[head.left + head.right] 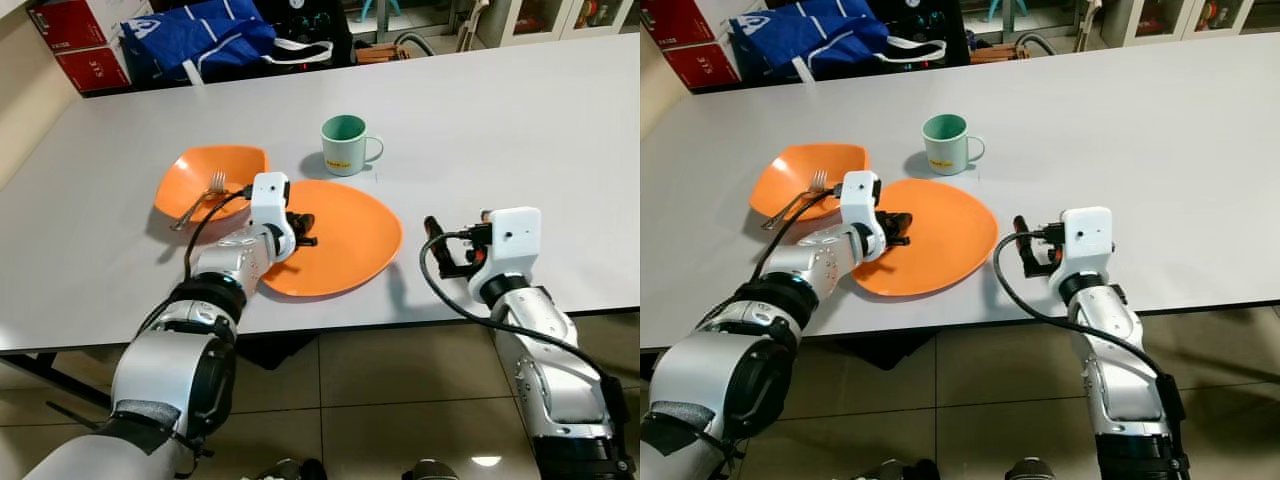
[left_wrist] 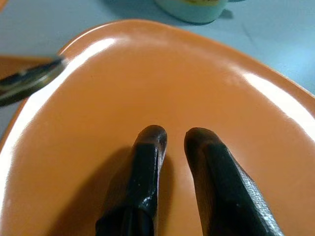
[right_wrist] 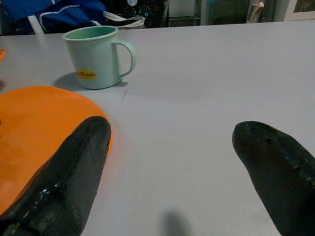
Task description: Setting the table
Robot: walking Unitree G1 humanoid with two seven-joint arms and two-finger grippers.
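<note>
A round orange plate [image 1: 350, 235] lies near the front edge of the grey table [image 1: 520, 130]. My left gripper [image 1: 305, 228] hovers low over the plate's left part, fingers [image 2: 147, 147] shut with only a thin gap and nothing between them. Left of the plate an orange bowl [image 1: 235, 165] holds a metal fork [image 1: 205, 195]. A pale green mug [image 1: 345, 145] stands just behind the plate, handle to the right. My right gripper [image 1: 445, 245] is just right of the plate over bare table, open wide and empty; its wrist view looks past the plate's rim [image 3: 34, 128] to the mug [image 3: 96, 59].
A blue bag [image 1: 200, 40] with white straps lies at the table's far left edge, with red boxes [image 1: 75, 40] to the left of it. The table's right half is bare. Tiled floor [image 1: 400, 400] shows below the front edge.
</note>
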